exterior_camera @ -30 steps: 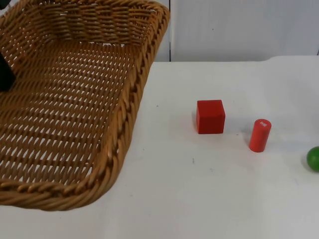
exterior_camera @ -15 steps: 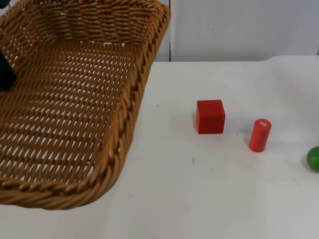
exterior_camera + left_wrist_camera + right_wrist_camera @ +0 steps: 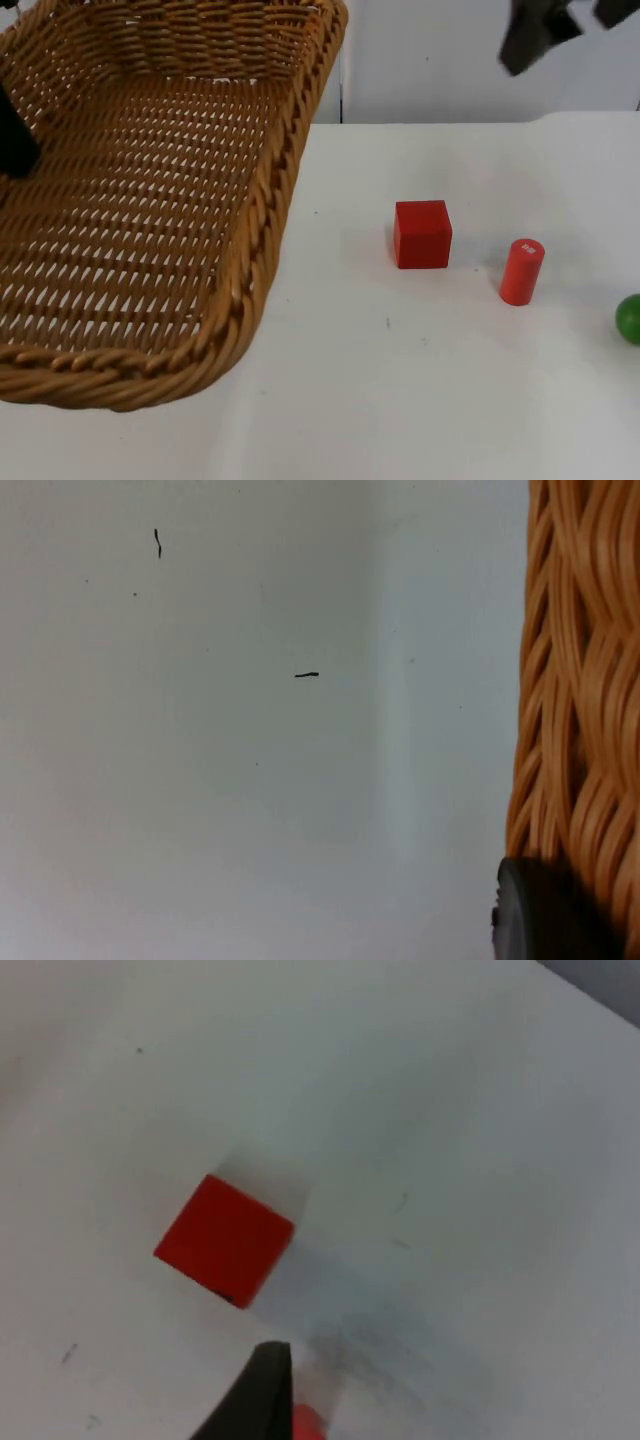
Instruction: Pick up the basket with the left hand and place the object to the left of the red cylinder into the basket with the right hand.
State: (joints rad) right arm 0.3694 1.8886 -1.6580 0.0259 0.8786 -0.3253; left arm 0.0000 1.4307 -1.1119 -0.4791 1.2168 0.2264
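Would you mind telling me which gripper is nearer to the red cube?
Right. The right gripper hangs above and behind the red cube; the left gripper holds the basket at its left rim.

This looks like a robotics lab or test bench rather than a home. A plain white table top point(image 3: 400, 400) fills most of the top view and ends at a bare grey partition wall point(image 3: 450, 60) across the upper part of the frame. Simple coloured test props sit at centre right: a red cube point(image 3: 422, 234), a red cylinder point(image 3: 521, 271) and a green ball point(image 3: 630, 319) at the right edge.
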